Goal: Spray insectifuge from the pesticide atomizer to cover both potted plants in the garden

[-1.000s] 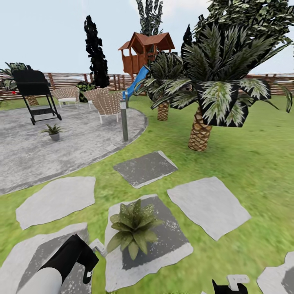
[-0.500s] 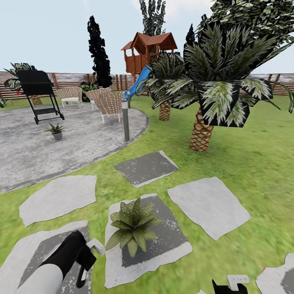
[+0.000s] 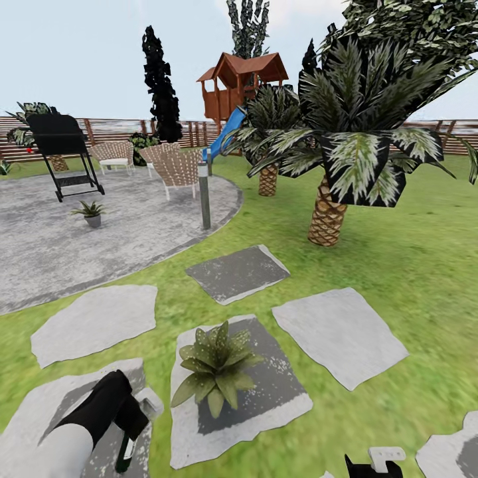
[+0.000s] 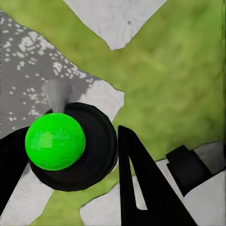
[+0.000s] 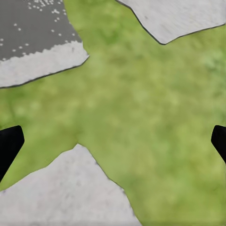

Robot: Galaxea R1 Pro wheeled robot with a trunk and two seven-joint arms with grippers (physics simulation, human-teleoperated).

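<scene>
Sprayer (image 3: 127,446) mostly hidden in clenched left gripper (image 3: 129,415), beside near potted plant (image 3: 214,367); right gripper (image 3: 372,465) cut off, fingertips spread over grass (image 5: 155,108).

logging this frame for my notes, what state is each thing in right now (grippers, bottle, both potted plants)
left gripper: shut on the pesticide atomizer, beside the near plant
pesticide atomizer: held, bottle body hanging down, green head with a grey nozzle
right gripper: open, holding nothing, above grass and stepping stones
near potted plant: upright on a stepping stone
far potted plant: upright on the round patio
</scene>
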